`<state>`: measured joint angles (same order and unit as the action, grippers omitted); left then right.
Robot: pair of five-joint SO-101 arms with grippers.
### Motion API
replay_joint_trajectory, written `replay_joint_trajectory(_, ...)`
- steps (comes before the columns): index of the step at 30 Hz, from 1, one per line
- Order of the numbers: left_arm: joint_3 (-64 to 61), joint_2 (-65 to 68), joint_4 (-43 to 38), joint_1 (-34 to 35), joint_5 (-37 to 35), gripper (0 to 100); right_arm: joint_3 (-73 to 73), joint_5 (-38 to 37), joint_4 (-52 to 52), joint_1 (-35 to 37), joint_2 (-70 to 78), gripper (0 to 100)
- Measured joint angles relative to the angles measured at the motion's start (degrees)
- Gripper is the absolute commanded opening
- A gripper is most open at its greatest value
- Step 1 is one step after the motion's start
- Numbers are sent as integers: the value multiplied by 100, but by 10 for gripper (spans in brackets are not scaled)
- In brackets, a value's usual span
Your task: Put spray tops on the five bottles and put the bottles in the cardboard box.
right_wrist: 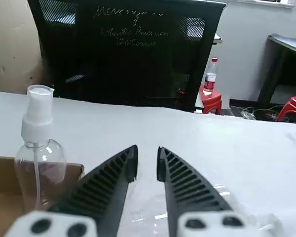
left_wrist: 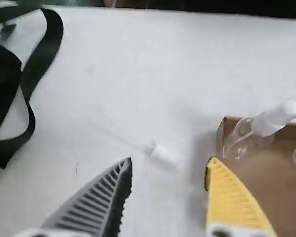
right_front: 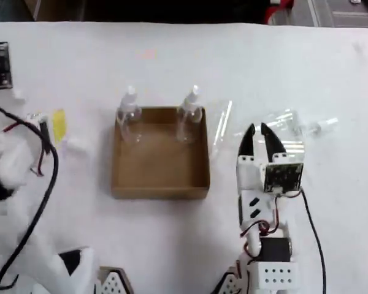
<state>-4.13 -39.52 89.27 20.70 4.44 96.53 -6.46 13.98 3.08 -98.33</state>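
Bottles of clear plastic [right_front: 129, 117] stand upright in brown cardboard box [right_front: 159, 168]; left gripper [left_wrist: 167, 195] gapes, right gripper [right_wrist: 147, 165] barely parted, both empty.

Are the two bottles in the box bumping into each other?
Apart. In the high view one bottle and the other bottle stand in opposite far corners of the box, bare cardboard between them.

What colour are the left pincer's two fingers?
Left pincer: one grey, one yellow; left wrist view.

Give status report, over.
Left gripper open, empty; right gripper narrowly open, empty. Two topped bottles upright in cardboard box. Loose bottles lie by right gripper.
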Motion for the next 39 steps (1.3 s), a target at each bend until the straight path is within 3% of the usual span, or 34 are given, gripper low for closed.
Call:
replay_joint_trajectory(9,-3455,26,-3068,308,-958,225,0,158,-9,-35,0,56)
replay_joint_trajectory(16,-4686,26,-4782,308,-1336,225,-35,18,35,35,0,53)
replay_joint_trajectory(21,-5565,26,-5978,149,-1336,225,-299,-440,809,668,0,53)
replay_joint_trajectory(26,-6347,35,-7253,149,-1336,225,-1002,-501,1574,730,88,53)
replay_joint_trajectory(34,-6593,35,-7675,149,-1336,225,-2796,-1389,2207,738,2127,56)
replay_joint_trajectory(39,-6593,35,-7675,149,-1336,225,-4114,-2927,3033,413,4053,56)
